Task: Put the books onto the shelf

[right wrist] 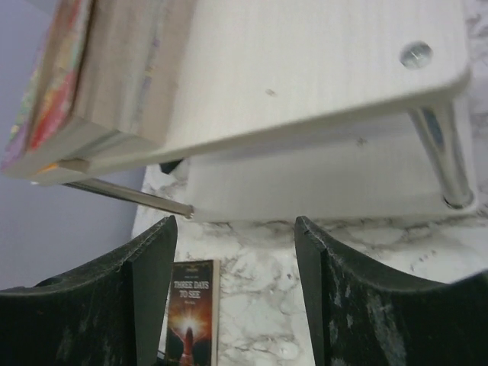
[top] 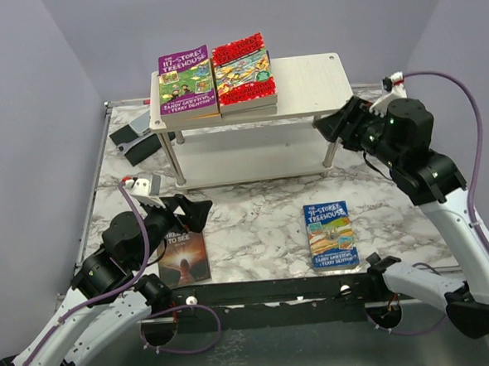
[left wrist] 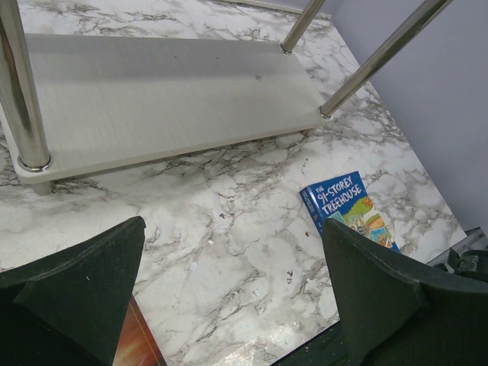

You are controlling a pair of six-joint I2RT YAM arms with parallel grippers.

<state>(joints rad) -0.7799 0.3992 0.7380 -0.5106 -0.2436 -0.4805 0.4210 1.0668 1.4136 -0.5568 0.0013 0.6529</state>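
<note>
Book (top: 183, 257): dark, just below left pincer (top: 190, 213), long axis near-to-far
Jaws: left spread wide, empty
Right pincer (top: 334, 124): parted, empty, farther off

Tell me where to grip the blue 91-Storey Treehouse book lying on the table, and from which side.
Grip the blue book by its right long edge, opposite the spine, coming from above on the side nearest the right arm. It lies flat, cover up, on the marble table with bare surface around it, so one finger probably has to wedge under that thin edge.
</note>
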